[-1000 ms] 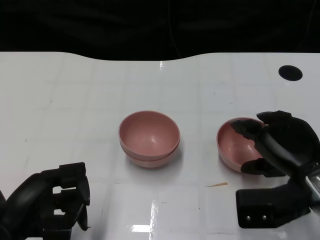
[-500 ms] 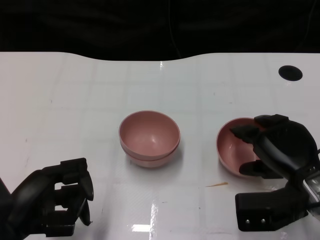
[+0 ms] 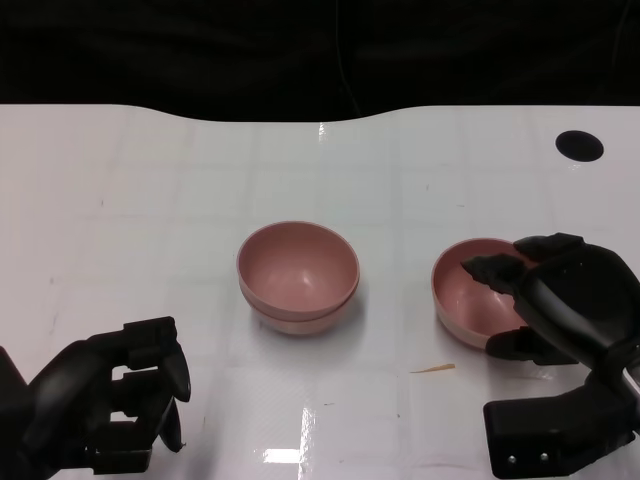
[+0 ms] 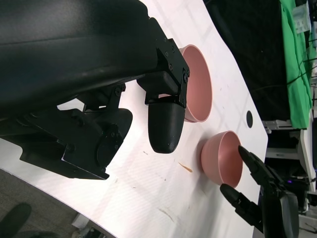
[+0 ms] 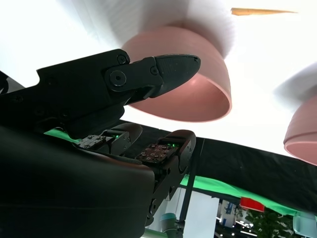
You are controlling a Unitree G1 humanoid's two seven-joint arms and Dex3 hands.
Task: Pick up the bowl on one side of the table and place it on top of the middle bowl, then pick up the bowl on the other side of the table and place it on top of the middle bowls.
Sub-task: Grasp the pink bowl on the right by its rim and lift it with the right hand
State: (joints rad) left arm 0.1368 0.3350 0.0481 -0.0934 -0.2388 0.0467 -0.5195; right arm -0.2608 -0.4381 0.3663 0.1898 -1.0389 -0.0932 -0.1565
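Two pink bowls nested one inside the other are seen at the middle of the head view as the stacked bowls [image 3: 298, 275], set on the white desk [image 3: 150, 200]. A third pink bowl, the side bowl [image 3: 477, 303], is placed to their right, well apart from them, at the centre right of the frame. The right hand [image 3: 545, 305] is found at this bowl: dark fingers [image 3: 492, 270] are laid over its far rim and another is set against its near side, yet whether the bowl is truly gripped cannot be told (the bowl is seen resting on the desk). In the right wrist view one finger [image 5: 163, 69] is shown against the bowl's outer wall. The left hand [image 3: 120, 395] is seen at the lower left of the head view, curled inward with nothing in it. A small orange sliver [image 3: 433, 369] is seen on the desk just below the side bowl, and a black round hole [image 3: 579, 145] is noted at the upper right.
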